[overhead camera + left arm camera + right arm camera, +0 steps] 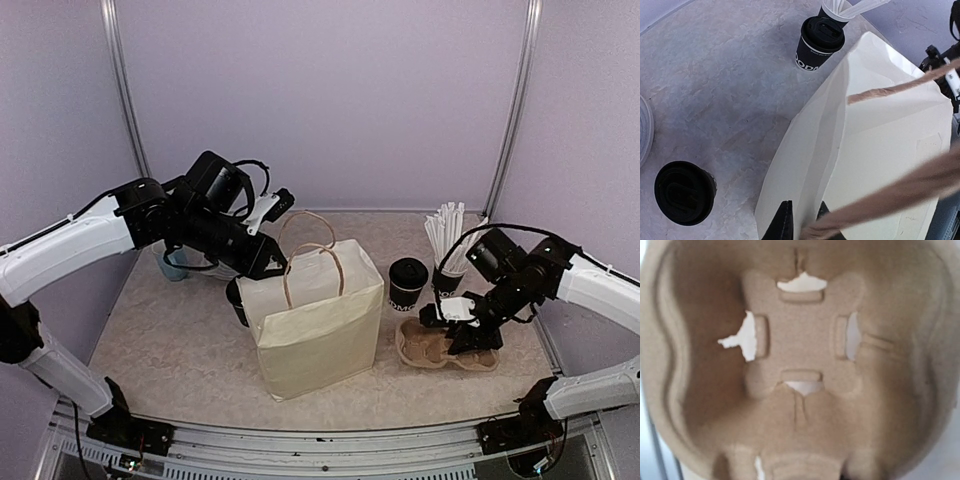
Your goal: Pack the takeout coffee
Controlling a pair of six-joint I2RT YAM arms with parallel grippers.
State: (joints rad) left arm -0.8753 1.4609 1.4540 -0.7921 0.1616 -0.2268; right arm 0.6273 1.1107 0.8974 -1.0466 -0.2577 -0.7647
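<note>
One takeout coffee, a black lidded cup, stands right of the cream paper bag. The left wrist view shows it beyond the bag. The other coffee stands at the bag's left, half hidden, with its lid plain from the left wrist. My left gripper is closing on the bag's upper left edge, and its fingers are still slightly apart around the paper wall. My right gripper is down on the brown cardboard cup carrier. The carrier fills the right wrist view and hides the fingers.
A black cup of white straws stands behind the carrier, close to the right arm. A small translucent blue cup sits at the back left under the left arm. The bag's brown handles stick up. The enclosure's walls run along the back and both sides.
</note>
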